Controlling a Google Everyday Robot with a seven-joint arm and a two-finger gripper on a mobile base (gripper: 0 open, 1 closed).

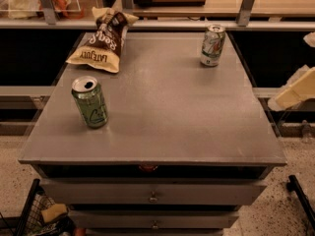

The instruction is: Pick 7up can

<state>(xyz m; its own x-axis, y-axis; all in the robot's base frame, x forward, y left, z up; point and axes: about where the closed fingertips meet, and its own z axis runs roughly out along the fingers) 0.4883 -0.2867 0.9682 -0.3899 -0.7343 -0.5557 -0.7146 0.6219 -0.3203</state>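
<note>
Where your end effector [294,91] enters view, at the far right edge of the frame, only a pale, cream-coloured part shows. It hangs beyond the right edge of the surface [172,117], tilted so that it rises toward the upper right. You cannot tell how far open it is, nor whether it has hold of anything; most of it lies outside the view. A second pale fragment of the arm [310,38] shows higher on the same edge.

- 7up can [212,45]: upright near the far right corner of the surface, silver top up, well apart from the end effector and touching nothing else.
- Green can [90,102]: upright on the left side, nearer the front, tab opening visible on top.
- Chip bag [105,41]: leaning back at the far left corner, brown and yellow, its lettering upside down to you.

Below the front edge of the surface sit two drawers [153,193] with small metal pulls. A wire basket [29,215] stands on the speckled floor at lower left. A wooden counter [221,4] runs behind the surface.
</note>
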